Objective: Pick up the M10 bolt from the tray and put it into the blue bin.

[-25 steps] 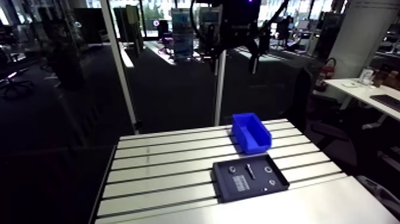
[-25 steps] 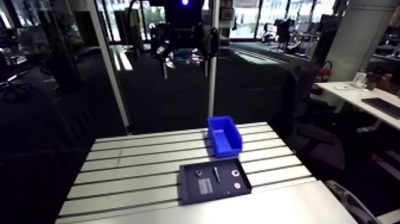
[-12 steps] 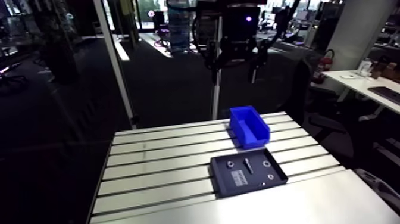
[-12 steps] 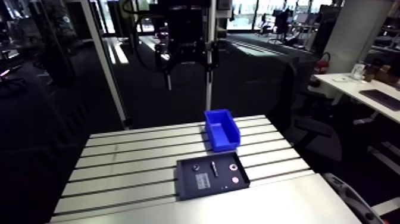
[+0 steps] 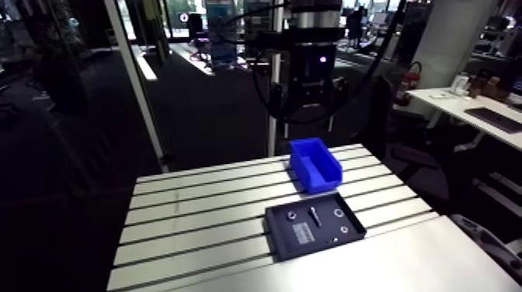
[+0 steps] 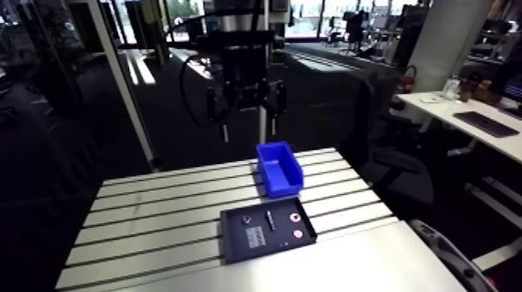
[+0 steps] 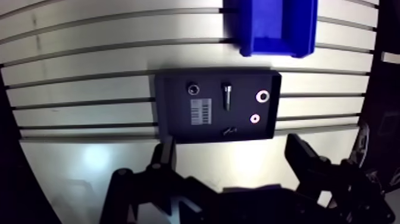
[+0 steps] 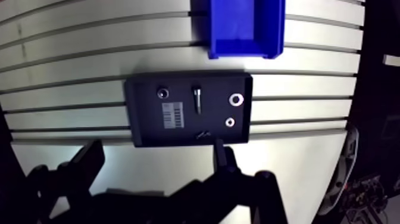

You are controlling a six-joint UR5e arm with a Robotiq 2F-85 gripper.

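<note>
The M10 bolt is a small, dark metal piece lying flat on the floor of the tray, near the tray's middle. Its shank points away from the blue bin, and nothing touches it. The tray is black, rectangular and shallow with a low rim. It sits flat on the slotted bench with its long sides running along the slots. The blue bin is an open-topped plastic box standing upright on the bench just beyond the tray, with a narrow gap between them, and it is offset towards one end of the tray.
</note>
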